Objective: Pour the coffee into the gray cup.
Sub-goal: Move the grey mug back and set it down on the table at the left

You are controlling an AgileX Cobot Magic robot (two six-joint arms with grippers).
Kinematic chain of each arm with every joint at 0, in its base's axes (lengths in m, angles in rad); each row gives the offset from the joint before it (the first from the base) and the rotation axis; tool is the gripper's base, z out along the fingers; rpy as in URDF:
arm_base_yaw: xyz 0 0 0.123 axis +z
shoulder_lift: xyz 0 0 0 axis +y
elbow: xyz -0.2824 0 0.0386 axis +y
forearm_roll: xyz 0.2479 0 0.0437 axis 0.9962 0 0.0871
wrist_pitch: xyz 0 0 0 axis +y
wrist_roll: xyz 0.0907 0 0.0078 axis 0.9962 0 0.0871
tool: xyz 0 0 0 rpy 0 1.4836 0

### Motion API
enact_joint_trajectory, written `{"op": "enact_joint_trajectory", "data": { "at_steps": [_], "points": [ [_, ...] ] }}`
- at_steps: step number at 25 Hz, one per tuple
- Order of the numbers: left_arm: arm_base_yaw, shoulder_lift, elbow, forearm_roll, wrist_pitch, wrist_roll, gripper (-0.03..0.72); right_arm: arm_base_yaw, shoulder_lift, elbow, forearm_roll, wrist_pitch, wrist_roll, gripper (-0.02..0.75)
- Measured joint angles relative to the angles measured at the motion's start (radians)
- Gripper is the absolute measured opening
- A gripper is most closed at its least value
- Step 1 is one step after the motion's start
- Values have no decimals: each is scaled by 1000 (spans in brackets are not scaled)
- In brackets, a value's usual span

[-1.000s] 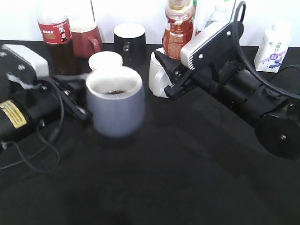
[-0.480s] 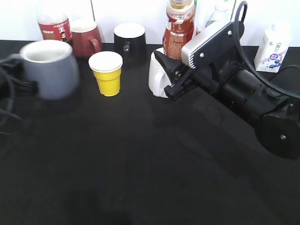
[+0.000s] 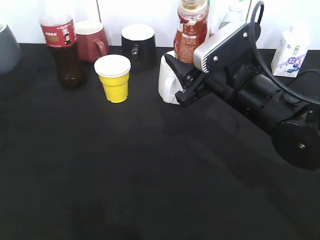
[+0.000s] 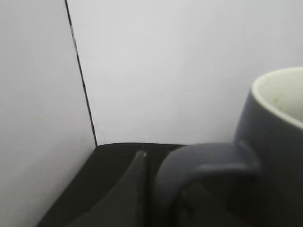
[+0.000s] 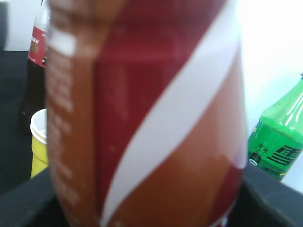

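The coffee bottle (image 3: 190,32), brown with a red-orange label, stands upright between my right gripper's (image 3: 180,82) jaws, just behind the white mug. Its label fills the right wrist view (image 5: 147,113), with dark finger edges at the bottom corners. The gray cup (image 3: 7,47) shows only as a sliver at the far left edge of the exterior view. In the left wrist view the cup (image 4: 277,137) is very close, its loop handle in my left gripper (image 4: 161,165), one finger showing left of the handle. My left arm is outside the exterior view.
Along the back stand a cola bottle (image 3: 62,45), a red mug (image 3: 92,40), a black mug (image 3: 138,45), a yellow paper cup (image 3: 114,77), a white mug (image 3: 167,80) and a milk carton (image 3: 290,50). A green bottle (image 5: 277,142) is behind the coffee.
The gray cup, with coffee in it, has been carried from the middle of the table to the far left edge, and my left arm has left the exterior view. The right arm has not moved.
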Motion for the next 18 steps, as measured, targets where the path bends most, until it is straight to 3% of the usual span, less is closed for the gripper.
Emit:
{"op": "enact_joint_trajectory", "data": {
  "at_steps": [10,18],
  "points": [
    [-25,324,-415,92,178,-20,58,0,-1,0,51,0,0,532],
    [-62,435,-547,105,199,-52,61,0,-1,0,110,5,0,532]
  ]
}}
